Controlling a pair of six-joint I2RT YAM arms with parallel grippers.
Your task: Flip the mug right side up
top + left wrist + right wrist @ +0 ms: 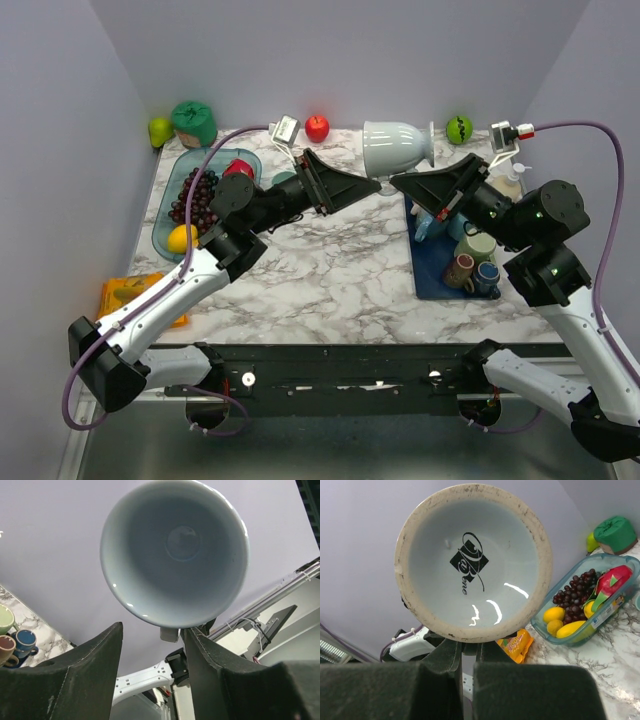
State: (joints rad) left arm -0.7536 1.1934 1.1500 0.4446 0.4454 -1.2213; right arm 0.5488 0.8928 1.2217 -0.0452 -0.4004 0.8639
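Step in hand, as I judge it, is a handover. My left jaws should close squarely on the handle before my right jaws release, then roll the mouth upward. Right jaws are pinched nearly together on the mug (pixel 472 562), probably at its handle, with the base facing them. Left jaws are half wide and touch nothing. The mug's mouth (pixel 175 550) is just ahead, above the gap. The mug lies sideways in the air, with the bench (pixel 330 270) well below.
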